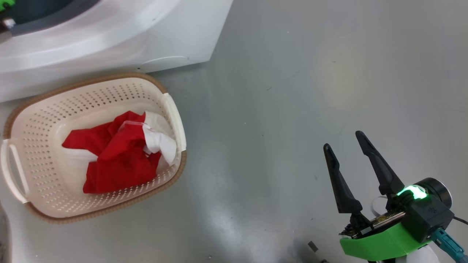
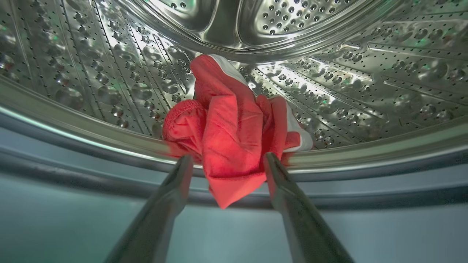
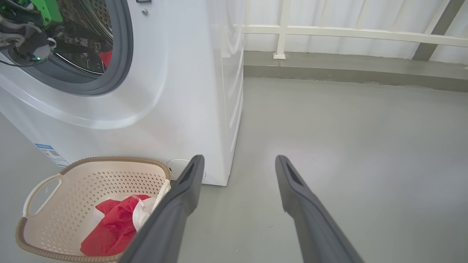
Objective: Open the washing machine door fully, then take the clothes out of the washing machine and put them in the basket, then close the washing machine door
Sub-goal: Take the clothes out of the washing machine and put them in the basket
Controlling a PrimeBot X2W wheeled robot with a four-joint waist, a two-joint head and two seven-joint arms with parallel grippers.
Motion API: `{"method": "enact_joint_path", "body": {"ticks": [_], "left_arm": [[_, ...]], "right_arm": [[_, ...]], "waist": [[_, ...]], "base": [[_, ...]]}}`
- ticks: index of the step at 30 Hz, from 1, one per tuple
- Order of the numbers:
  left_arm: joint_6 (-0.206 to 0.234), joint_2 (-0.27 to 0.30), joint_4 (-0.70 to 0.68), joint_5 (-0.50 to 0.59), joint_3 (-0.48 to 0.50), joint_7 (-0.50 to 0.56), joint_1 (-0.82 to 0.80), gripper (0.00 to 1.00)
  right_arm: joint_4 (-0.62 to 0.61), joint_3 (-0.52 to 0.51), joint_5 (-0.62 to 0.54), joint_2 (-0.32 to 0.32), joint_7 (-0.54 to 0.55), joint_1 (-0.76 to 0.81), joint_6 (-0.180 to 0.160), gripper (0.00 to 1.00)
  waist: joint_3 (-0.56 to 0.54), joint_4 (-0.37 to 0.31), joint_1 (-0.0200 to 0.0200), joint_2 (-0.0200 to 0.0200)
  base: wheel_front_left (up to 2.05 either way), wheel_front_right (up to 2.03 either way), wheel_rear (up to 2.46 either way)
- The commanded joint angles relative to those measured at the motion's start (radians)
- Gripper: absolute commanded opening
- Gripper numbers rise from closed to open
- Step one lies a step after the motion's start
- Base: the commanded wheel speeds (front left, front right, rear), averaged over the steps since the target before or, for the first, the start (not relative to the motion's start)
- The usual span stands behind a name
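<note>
while left fingers (image 2: 172, 197) stand wide astride clothes (image 2: 230, 146), long axis runs drum (image 2: 329, 91) back to lip; right fingers (image 1: 381, 171) wide.

No words or numbers here are legible to us. The one label in sight, a small blue-topped sticker (image 3: 51, 154) low on the front of the white washing machine (image 3: 175, 91), carries print too small to make out.

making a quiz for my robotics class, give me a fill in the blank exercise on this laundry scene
Some red clothes lie in the ____.
Another red garment sits at the drum lip, between the left fingers, which are ____.
The right fingers hover over bare ____.
Missing: basket, open, floor.
</note>
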Motion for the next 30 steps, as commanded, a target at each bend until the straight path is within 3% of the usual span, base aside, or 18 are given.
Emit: {"method": "enact_joint_path", "body": {"ticks": [1,15,30], "left_arm": [[-0.011,0.048,-0.013,-0.016,0.02,0.001,-0.024,1.0],[-0.013,0.076,0.075,-0.037,0.03,-0.004,-0.054,1.0],[-0.059,0.059,0.114,-0.052,0.02,-0.035,-0.093,1.0]], "right_arm": [[-0.021,0.024,-0.013,-0.013,0.002,0.009,0.005,1.0],[-0.035,0.036,-0.009,-0.013,0.015,0.027,0.005,1.0],[-0.022,0.036,0.001,-0.013,0.006,0.015,0.005,1.0]], "waist": [[0.0,-0.009,0.0,-0.0001],[0.009,-0.049,0.0,-0.0001],[0.042,-0.063,0.0,-0.0001]], "base": [[0.0,0.0,0.0],[0.0,0.0,0.0],[0.0,0.0,0.0]]}}
